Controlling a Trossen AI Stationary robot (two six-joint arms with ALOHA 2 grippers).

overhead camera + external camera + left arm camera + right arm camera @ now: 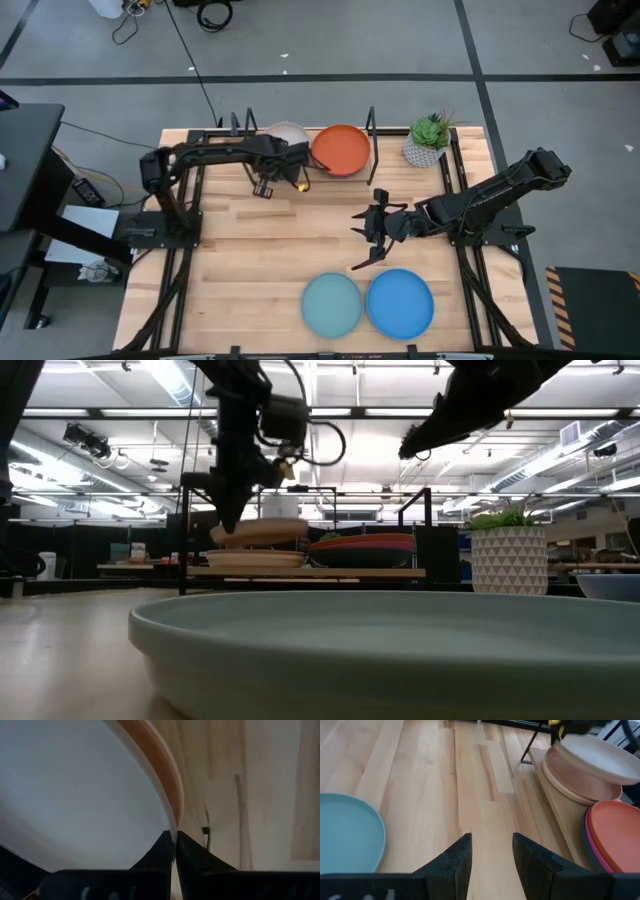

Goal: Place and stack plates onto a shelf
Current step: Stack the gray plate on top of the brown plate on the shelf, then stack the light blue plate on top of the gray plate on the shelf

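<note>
Meanwhile, shelf (300, 178) holds two stacks — left pincer (287, 156) grips grey plate (287, 133); right pincer (368, 240) wide.

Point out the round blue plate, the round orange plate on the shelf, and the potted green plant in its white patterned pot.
Round blue plate (401, 303): high view, plate centre.
Round orange plate (341, 148): high view, plate centre.
Potted green plant (430, 131): high view, its leaves.

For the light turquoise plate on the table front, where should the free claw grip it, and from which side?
Grip the light turquoise plate by its raised rim on the far edge, facing the open right claw, coming down from above. It lies flat, and the blue plate sits close against its right side, crowding that side's rim.
</note>
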